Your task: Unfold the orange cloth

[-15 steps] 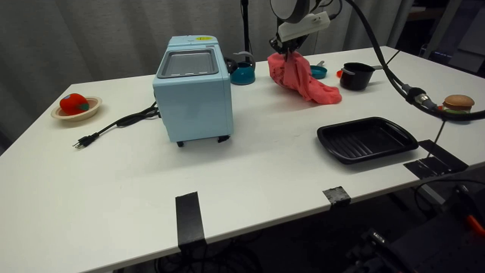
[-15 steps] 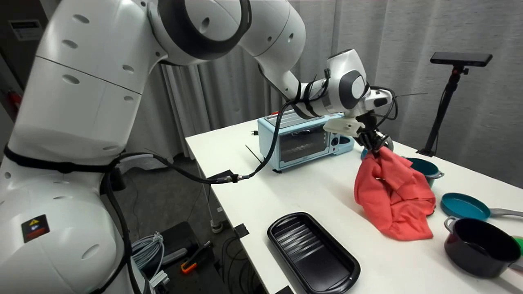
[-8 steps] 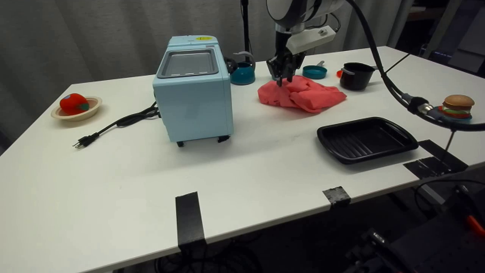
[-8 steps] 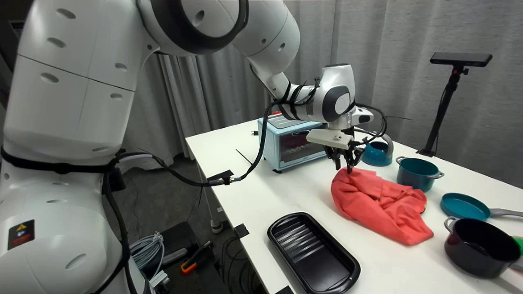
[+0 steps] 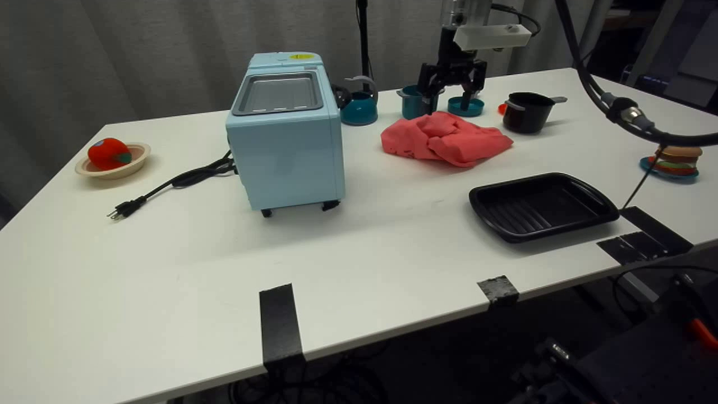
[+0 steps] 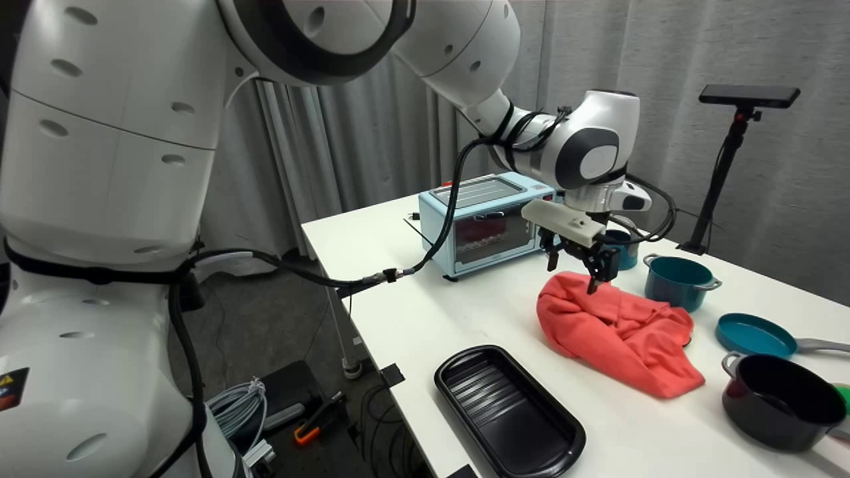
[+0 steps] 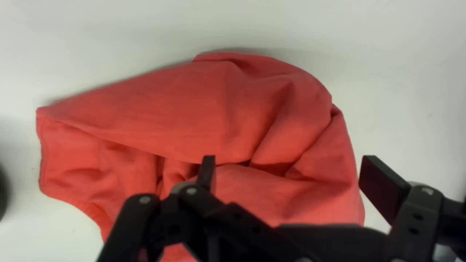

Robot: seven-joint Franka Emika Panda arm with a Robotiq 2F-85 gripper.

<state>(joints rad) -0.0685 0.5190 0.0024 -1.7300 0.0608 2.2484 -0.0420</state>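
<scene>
The orange cloth (image 5: 465, 145), reddish-coral in colour, lies crumpled in a heap on the white table, with several overlapping folds. In the wrist view the cloth (image 7: 174, 112) fills the middle, one folded flap running across it and a narrower end at the left. My gripper (image 6: 572, 273) hangs above the cloth's end nearest the toaster oven, pointing down. Its jaws are spread wide and hold nothing. In the wrist view one of the fingers (image 7: 206, 173) is over the cloth and the opposite one stands just past its right edge. Part of the cloth is hidden beneath the gripper body.
A light blue toaster oven (image 5: 289, 157) stands on one side of the cloth, a black baking tray (image 6: 524, 425) in front. Behind and beside it are a teal kettle (image 5: 359, 110), a teal pot (image 6: 677, 292), a teal pan (image 6: 754, 335) and a black pot (image 6: 777, 411).
One second ago the gripper held the cloth's upper end lifted. The cloth was then let go and sank flat onto the table. The jaws have opened wide and the gripper has shifted sideways.
</scene>
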